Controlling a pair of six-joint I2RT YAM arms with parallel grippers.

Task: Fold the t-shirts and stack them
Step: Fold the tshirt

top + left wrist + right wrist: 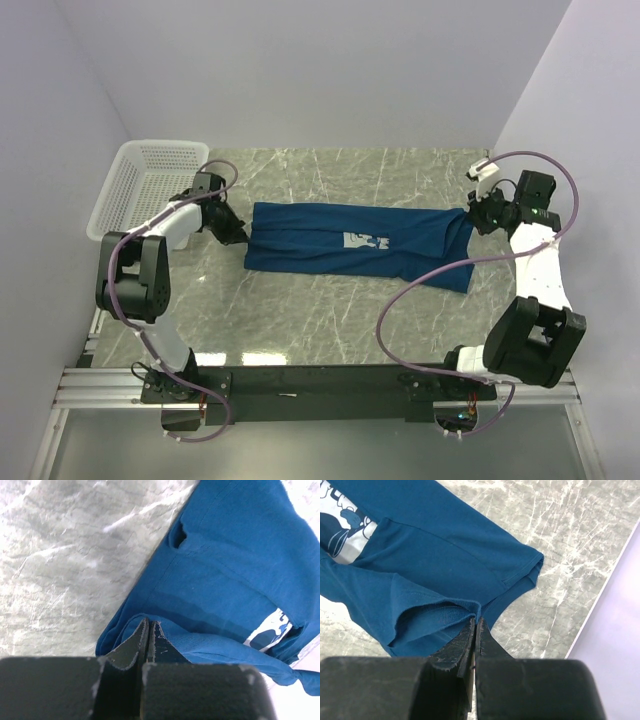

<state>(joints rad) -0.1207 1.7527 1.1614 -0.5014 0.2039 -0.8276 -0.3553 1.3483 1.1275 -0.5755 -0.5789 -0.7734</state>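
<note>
— Op, what do you see?
— Table [330, 330] first. The shirt [300, 250] lies across its middle, stretched out L to R btwn your two arms. The basket [112, 195] sits at the far L corner, apart from the cloth.
— And the claws?
— Your L claw [240, 236] is pinched tight on the shirt's L edge, w/ cloth bunched round the tips. Your R claw [470, 216] is clamped the same way on the R hem. The print [365, 240] faces up, a bit R of mid-shirt.
</note>
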